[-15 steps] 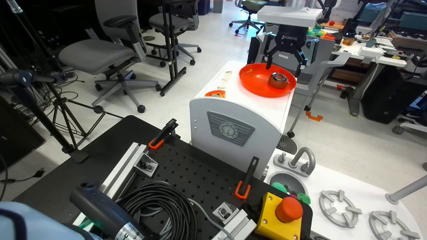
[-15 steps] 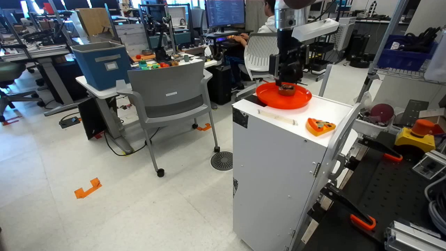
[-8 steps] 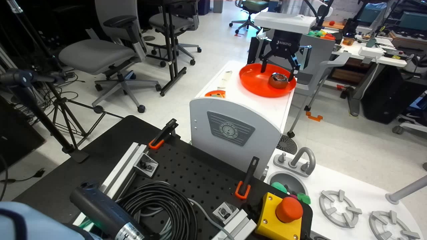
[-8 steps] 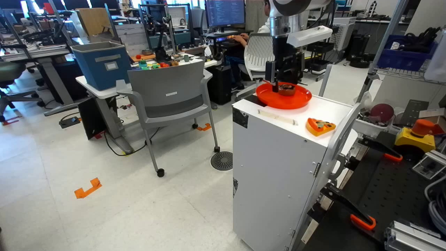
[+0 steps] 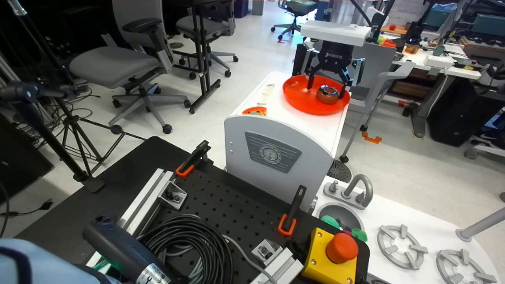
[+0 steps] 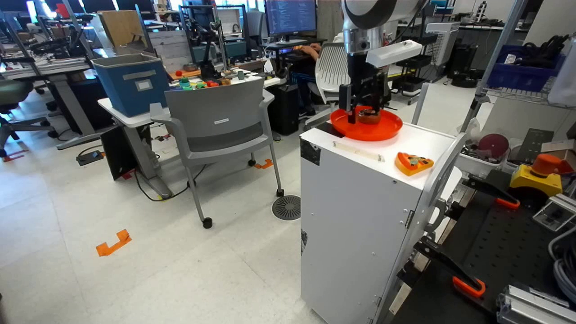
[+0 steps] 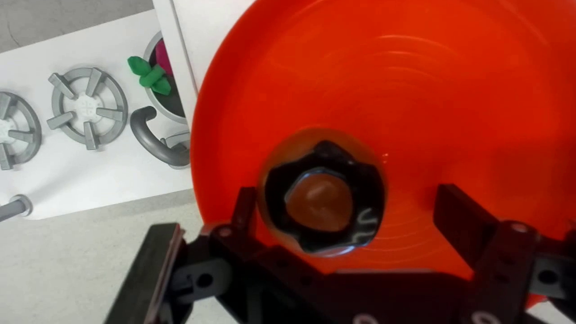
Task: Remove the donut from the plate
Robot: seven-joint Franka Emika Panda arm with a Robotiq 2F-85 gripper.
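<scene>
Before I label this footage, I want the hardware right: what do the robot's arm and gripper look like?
The gripper is black and two-fingered, with pale ROBOTIQ lettering. A long white bar is mounted above it. The arm shows a silvery metal section below a rounded dark and pale part.

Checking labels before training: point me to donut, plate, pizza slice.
Donut (image 7: 320, 200): wrist view, brown centre of its top.
Plate (image 5: 300, 94): in an exterior view, bare inner surface.
Pizza slice (image 6: 414, 163): in an exterior view, middle of its top face.
</scene>
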